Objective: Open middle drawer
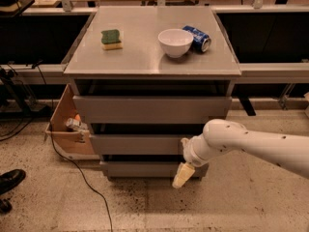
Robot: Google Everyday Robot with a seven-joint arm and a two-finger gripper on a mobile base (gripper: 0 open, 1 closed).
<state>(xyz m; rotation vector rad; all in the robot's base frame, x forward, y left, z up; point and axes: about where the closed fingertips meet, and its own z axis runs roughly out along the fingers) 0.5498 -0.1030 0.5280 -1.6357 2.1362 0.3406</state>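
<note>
Where gripper hangs, middle drawer just above

We see the middle drawer, plain grey, handleless, second of three. Our gripper hangs at its four o'clock.

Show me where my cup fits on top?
Bare: the front strip of the cabinet top, and the gap between sponge and bowl. Crowded: back right, bowl beside can. The hand hangs low, before the bottom drawer.
</note>
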